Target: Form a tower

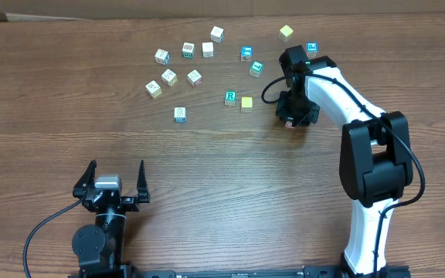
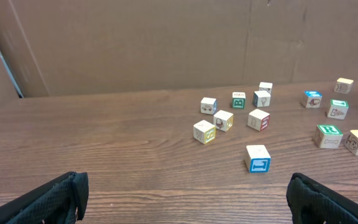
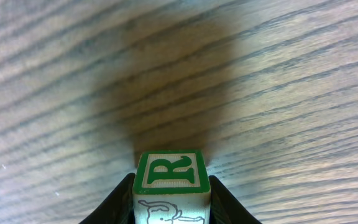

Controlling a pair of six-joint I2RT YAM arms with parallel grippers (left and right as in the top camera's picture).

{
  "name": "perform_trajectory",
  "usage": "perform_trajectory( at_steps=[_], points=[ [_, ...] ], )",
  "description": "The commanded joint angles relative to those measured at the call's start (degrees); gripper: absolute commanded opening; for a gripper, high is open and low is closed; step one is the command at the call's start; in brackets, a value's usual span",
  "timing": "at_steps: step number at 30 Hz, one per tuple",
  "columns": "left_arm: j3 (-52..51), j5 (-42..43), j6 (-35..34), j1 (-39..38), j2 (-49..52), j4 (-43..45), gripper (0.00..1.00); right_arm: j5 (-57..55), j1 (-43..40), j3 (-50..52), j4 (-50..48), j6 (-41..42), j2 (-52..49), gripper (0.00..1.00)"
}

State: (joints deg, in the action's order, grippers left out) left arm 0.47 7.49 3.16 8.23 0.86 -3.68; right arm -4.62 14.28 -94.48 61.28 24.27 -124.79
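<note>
The right gripper (image 3: 169,190) is clamped on the held cube (image 3: 169,177), its black fingers (image 3: 118,200) pressed flat against both flanks. The cube is pale wood with square edges. One face carries a green R in a green border, the next a thin line drawing (too cropped to read). Seen from above, the white right arm (image 1: 344,94) reaches down over it, to the right of a yellow cube (image 1: 246,103) and the loose cubes (image 1: 169,76) scattered across the far middle of the table (image 1: 207,170). The table is brown, streaked with dark grain. Whether the held cube touches the wood I cannot tell. The left gripper (image 1: 117,165) sits at the near left, jaws spread wide over bare table.
</note>
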Motion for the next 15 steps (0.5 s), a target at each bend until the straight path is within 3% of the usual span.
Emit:
perform_trajectory(
  at_steps=[1,15],
  points=[
    [-0.2,-0.2,-0.6,-0.4,-0.5,-0.2,0.99,-0.2,-0.2,0.3,1.3,-8.3,0.5,0.31],
    [-0.2,-0.2,-0.6,-0.4,-0.5,-0.2,0.99,0.4,-0.2,0.3,1.8,-14.3,0.5,0.31]
  ],
)
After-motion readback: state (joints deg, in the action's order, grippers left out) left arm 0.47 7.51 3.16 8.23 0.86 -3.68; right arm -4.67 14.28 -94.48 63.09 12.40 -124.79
